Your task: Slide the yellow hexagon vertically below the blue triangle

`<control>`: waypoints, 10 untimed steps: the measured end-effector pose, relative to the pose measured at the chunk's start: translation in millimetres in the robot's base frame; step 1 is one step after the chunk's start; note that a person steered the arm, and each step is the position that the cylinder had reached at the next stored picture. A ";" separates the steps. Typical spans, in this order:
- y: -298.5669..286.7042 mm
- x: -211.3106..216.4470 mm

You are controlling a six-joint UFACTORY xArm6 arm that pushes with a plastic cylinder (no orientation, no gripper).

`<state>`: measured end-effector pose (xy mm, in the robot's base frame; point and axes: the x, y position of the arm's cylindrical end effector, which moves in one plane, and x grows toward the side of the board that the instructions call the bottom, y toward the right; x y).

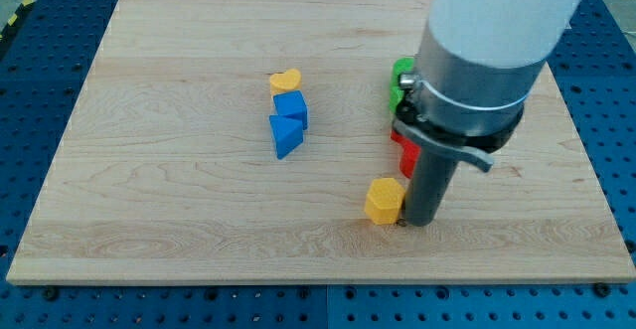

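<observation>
The yellow hexagon (384, 201) lies on the wooden board (179, 200), right of centre near the view's bottom. The blue triangle (284, 135) lies up and to the left of it, near the board's middle. My tip (418, 221) rests on the board just right of the yellow hexagon, touching or nearly touching its right side. The arm's wide grey and white body rises above the tip and hides part of the board behind it.
A blue cube (291, 108) touches the blue triangle's upper edge, with a yellow heart (284, 81) just above it. A green block (401, 81) and a red block (406, 154) show partly at the arm's left edge, their shapes hidden.
</observation>
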<state>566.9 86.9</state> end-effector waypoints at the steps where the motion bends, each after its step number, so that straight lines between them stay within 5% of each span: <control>1: -22.8 9.8; 3: 25.1 -4.5; 10: -91.4 -12.3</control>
<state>554.6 -4.6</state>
